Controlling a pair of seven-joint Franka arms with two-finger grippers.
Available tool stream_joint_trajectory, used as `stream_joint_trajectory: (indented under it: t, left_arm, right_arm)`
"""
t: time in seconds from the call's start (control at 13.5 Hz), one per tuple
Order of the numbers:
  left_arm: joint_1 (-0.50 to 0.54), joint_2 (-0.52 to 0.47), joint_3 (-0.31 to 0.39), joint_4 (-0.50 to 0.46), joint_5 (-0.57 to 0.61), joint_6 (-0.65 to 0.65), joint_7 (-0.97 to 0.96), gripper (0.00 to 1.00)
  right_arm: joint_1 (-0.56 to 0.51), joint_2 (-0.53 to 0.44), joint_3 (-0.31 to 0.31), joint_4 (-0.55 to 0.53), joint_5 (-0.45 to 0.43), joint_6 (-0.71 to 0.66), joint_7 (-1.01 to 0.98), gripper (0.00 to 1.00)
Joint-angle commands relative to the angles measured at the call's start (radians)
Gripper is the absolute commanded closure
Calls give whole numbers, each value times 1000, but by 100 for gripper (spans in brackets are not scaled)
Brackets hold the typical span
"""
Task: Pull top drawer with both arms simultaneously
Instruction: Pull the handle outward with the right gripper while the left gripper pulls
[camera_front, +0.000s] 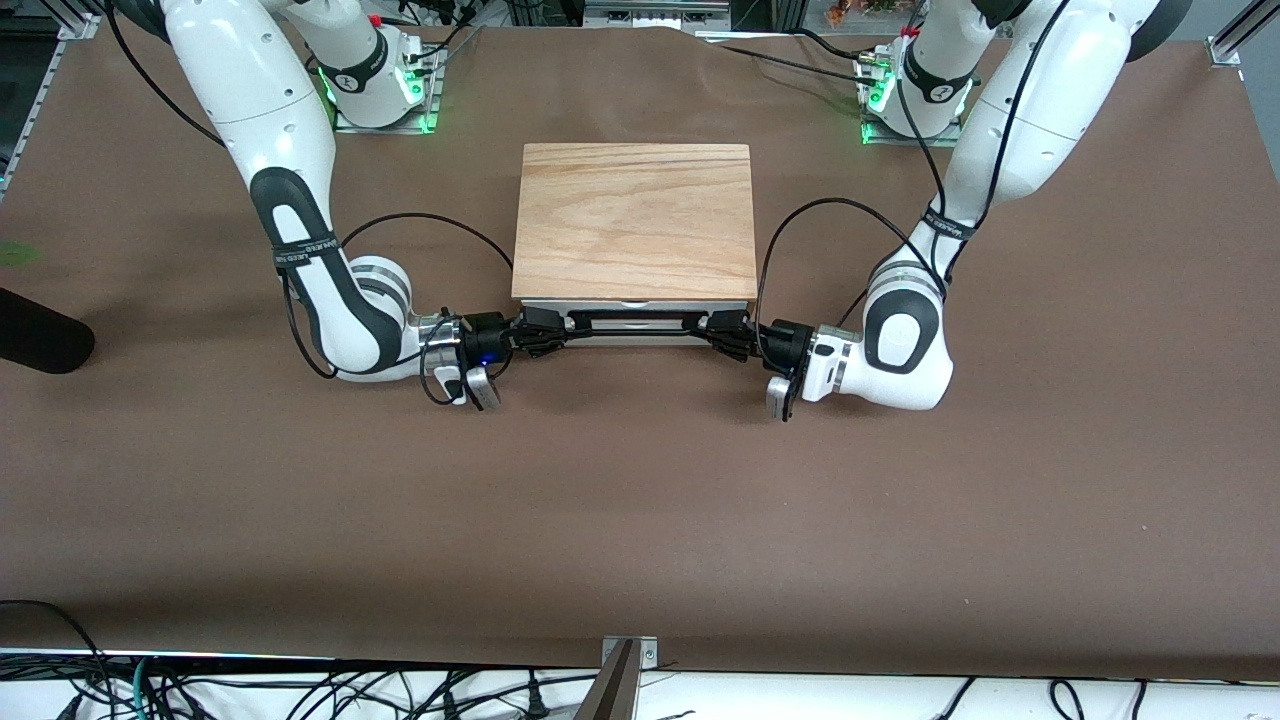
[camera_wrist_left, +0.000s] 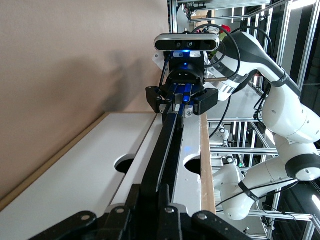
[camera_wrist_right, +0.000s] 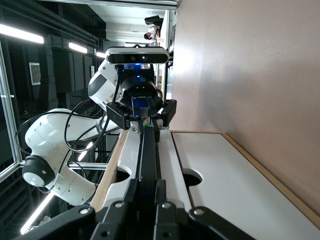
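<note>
Both grippers sit lowest in the front view, nearest that camera, one at each end of the black bar handle (camera_front: 632, 322). That handle runs across the white front panel of the top drawer (camera_front: 632, 306), which shows as a thin pale strip just under the edge of the box's wooden top slab (camera_front: 634, 220). The box stands in the middle of the brown table (camera_front: 640, 520), between the two arm bases, its drawer front turned toward the front camera.

Now the left gripper (camera_front: 722, 330): its fingers are clamped tight on the handle's end toward the left arm's side of the table. The left wrist view looks straight down the bar (camera_wrist_left: 165, 160), with the white panel (camera_wrist_left: 90, 170) beside it and two round notches cut into the panel edges.

And the right gripper (camera_front: 540, 330) is closed just as firmly on the handle's other end. From the right wrist view the bar (camera_wrist_right: 147, 155) runs off to the left gripper (camera_wrist_right: 142, 122) pinching it at the end, the white panel (camera_wrist_right: 225, 175) alongside.

Both arms, the left arm (camera_front: 1000, 150) and the right arm (camera_front: 270, 150), bend down low from their bases, hands held level well above the tabletop, black cables looping near each wrist.
</note>
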Motion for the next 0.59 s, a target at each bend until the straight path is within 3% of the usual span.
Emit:
stream_joint_trajectory:
  t: [0.0, 0.22, 0.52]
  left_arm:
    - [-1, 11, -4, 51, -10, 7, 16, 88]
    - [0, 43, 2, 112, -8, 7, 13, 88]
    - [0, 105, 13, 226, -6, 13, -39, 88]
  right_arm:
    - [-6, 35, 1, 69, 29, 5, 19, 100]
    - [1, 90, -1, 134, 101, 6, 19, 100]
    - [-11, 184, -4, 268, 101, 31, 22, 100]
